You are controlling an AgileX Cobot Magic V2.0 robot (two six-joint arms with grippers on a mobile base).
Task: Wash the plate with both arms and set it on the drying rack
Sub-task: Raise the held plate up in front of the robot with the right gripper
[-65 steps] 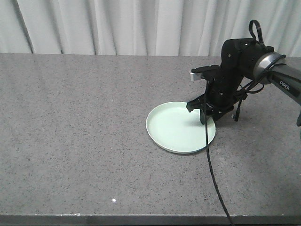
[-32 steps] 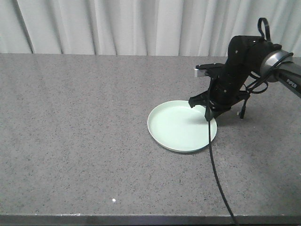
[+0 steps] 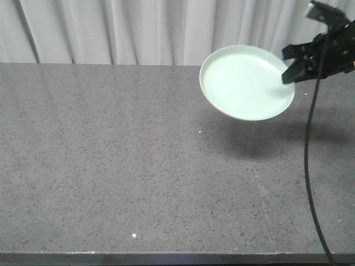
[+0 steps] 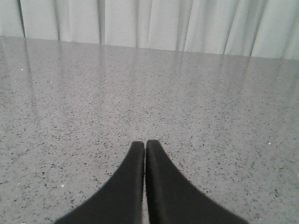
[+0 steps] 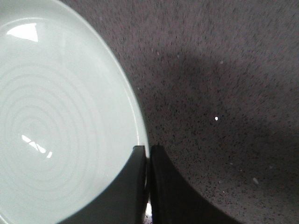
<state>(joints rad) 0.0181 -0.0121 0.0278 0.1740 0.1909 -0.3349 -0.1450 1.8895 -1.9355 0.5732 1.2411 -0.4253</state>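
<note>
The left gripper (image 4: 145,179) hovers low over the grey surface (image 3: 111,166), jaws together and empty. The plate (image 3: 247,83) hangs tilted at one o'clock, its three-o'clock rim clamped by the right gripper (image 3: 286,69). It is probably mid-carry; the next move needs a steady transfer by the right arm alone.

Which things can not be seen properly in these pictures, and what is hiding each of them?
- The drying rack: it appears in no view.
- The right arm: in the front view the right edge cuts it off; only the right hand gripping the plate shows.
- The plate's left part: cut by the frame edge in the right wrist view.
- The left hand: absent from the front view; its own wrist view shows only closed tips.
</note>
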